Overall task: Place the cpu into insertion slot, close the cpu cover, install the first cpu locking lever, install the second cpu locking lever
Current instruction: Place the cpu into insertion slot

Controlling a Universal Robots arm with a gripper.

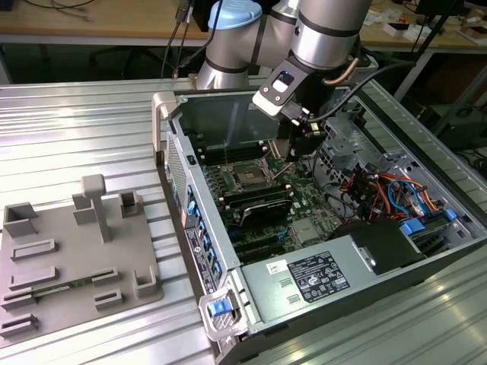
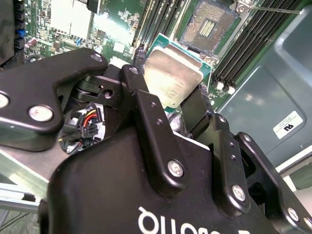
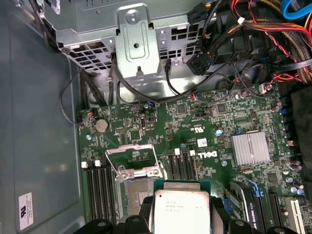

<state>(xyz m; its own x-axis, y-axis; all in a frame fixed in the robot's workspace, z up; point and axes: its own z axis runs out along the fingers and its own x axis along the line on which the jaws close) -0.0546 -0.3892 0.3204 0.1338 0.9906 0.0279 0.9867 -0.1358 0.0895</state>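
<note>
My gripper is shut on the cpu, a flat square chip with a silvery-tan face, its black fingers clamping two opposite edges. In the first wrist view the cpu hangs above the green motherboard, overlapping one corner of the insertion slot. The slot lies bare, with a dark centre and pin field showing. The cpu cover, a thin silvery frame, is swung open beside it. In the exterior view the gripper hovers inside the open computer case, just to the exterior view's right of the slot.
Long black memory slots flank the socket. A silver heatsink, cable bundles and a metal drive bracket crowd the board's edges. The case wall stands behind. A grey fixture tray lies on the table at the exterior view's left.
</note>
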